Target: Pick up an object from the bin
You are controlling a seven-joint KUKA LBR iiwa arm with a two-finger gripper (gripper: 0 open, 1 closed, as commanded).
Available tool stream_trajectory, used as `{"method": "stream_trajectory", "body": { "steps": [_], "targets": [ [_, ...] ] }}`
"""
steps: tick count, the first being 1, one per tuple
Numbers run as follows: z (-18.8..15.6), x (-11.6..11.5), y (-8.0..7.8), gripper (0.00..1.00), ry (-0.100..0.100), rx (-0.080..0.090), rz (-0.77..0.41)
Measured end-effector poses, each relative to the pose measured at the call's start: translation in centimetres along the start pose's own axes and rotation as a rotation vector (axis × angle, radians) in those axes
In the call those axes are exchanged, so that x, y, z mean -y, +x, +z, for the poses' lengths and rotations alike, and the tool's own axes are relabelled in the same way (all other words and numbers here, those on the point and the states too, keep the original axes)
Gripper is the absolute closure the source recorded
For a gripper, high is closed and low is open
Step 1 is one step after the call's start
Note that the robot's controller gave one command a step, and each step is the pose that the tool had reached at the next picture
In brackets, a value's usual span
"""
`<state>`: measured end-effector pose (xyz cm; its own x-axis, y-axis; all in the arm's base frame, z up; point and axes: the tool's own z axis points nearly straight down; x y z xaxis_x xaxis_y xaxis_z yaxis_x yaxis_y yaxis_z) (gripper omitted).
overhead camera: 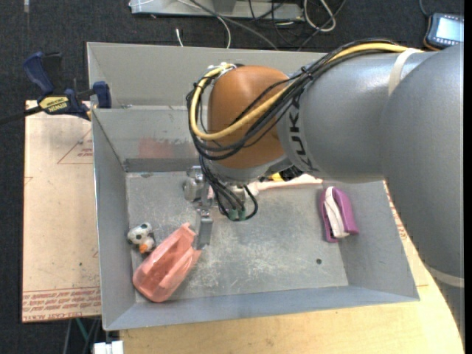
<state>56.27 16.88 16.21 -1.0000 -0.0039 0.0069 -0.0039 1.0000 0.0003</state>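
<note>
My gripper [203,231] is down, with a pink soft oblong pouch [168,265] right at its tip. Nothing's lifted yet, and I can't tell if it's open or closed.

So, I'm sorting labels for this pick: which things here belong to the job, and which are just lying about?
In the job:
gripper, down at the upper end of the pink pouch in the lower left corner of the bin.

Lying about:
small white toy beside the pouch; purple and white piece at the right.
</note>
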Motion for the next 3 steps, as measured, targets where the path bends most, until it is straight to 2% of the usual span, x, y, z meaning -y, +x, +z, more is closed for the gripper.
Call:
{"method": "stream_trajectory", "body": {
  "steps": [1, 2, 3],
  "targets": [
    [-0.4, 0.1, -0.2, 0.0, -0.001, 0.007, 0.003],
    [9.4, -3.1, 2.9, 0.0, -0.001, 0.003, -0.55],
    [1.9, -6.9, 4.2, 0.0, -0.001, 0.017, -0.311]
  ]
}}
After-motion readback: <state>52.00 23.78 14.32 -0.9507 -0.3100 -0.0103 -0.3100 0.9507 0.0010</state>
